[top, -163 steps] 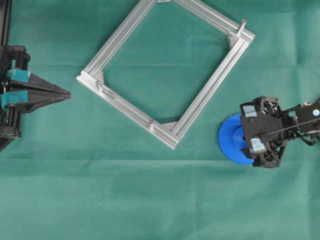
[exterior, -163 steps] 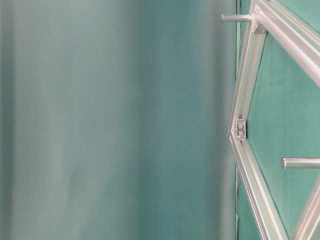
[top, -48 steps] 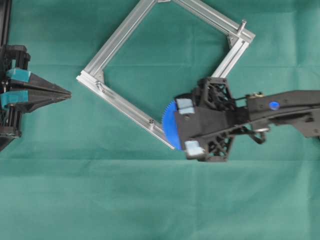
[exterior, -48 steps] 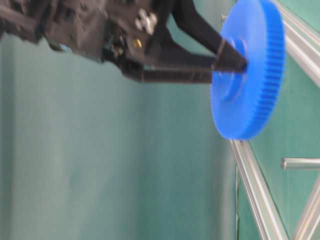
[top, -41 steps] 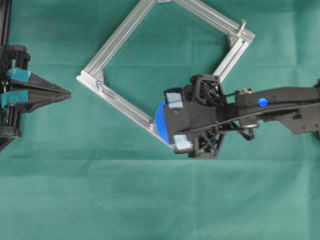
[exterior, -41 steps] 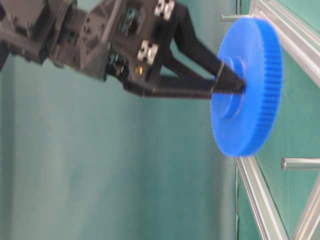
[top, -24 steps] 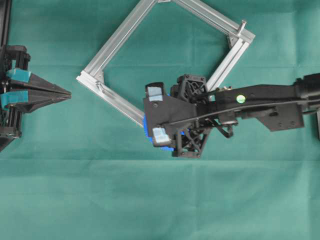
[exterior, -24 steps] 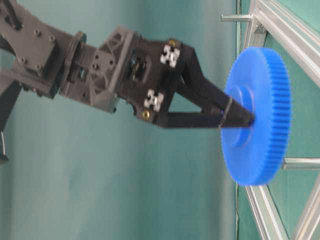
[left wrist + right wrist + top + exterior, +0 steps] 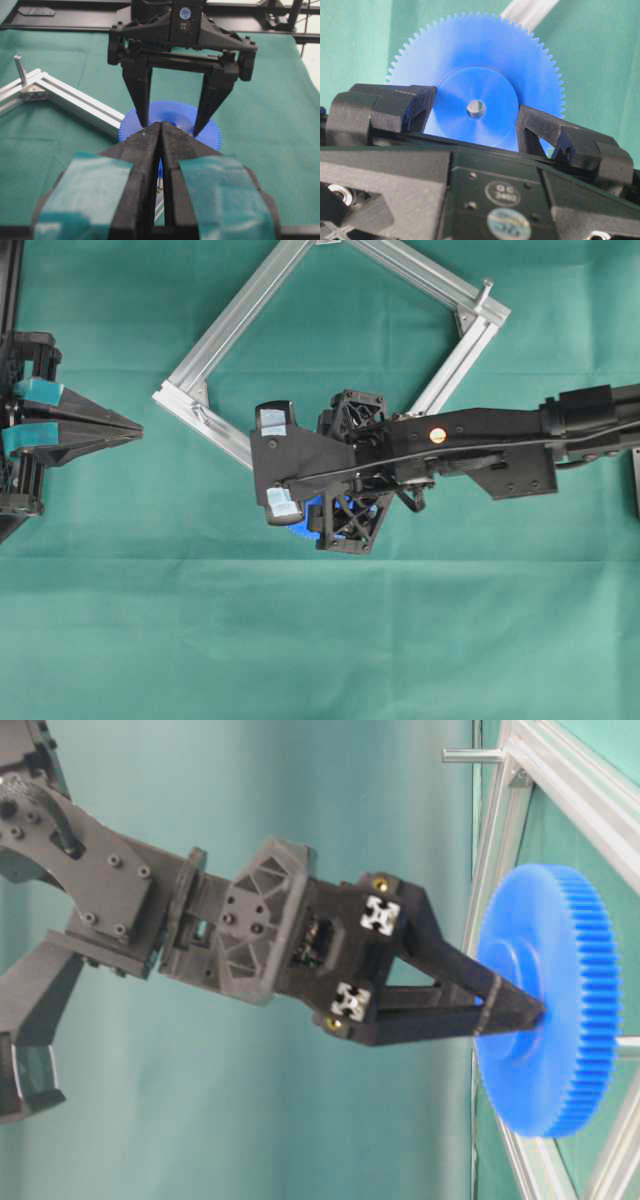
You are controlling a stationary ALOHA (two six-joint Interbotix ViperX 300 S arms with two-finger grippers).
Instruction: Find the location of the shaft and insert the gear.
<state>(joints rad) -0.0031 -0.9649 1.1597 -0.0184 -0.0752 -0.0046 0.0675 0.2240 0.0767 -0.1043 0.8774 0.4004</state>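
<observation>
My right gripper (image 9: pixel 476 117) grips the raised hub of the blue gear (image 9: pixel 480 55) and holds it flat, hub up, with a finger on each side. The gear (image 9: pixel 555 1010) hangs just over the near corner of the aluminium frame (image 9: pixel 230 315). From overhead the right gripper (image 9: pixel 285 465) covers almost all of the gear (image 9: pixel 308 516) and hides the shaft. At table level a stub of the shaft (image 9: pixel 630 1046) shows past the gear's rim, with its tip behind the gear. My left gripper (image 9: pixel 135 425) rests shut and empty at the left edge, pointing at the gear (image 9: pixel 172 112).
A taller silver pin (image 9: pixel 485 288) stands at the frame's right corner, away from the gear. Green cloth covers the table. The right arm stretches in from the right, across the frame's lower right rail.
The right gripper has lifted the gear and carried it leftward over the frame's near corner. The left gripper has not moved.
</observation>
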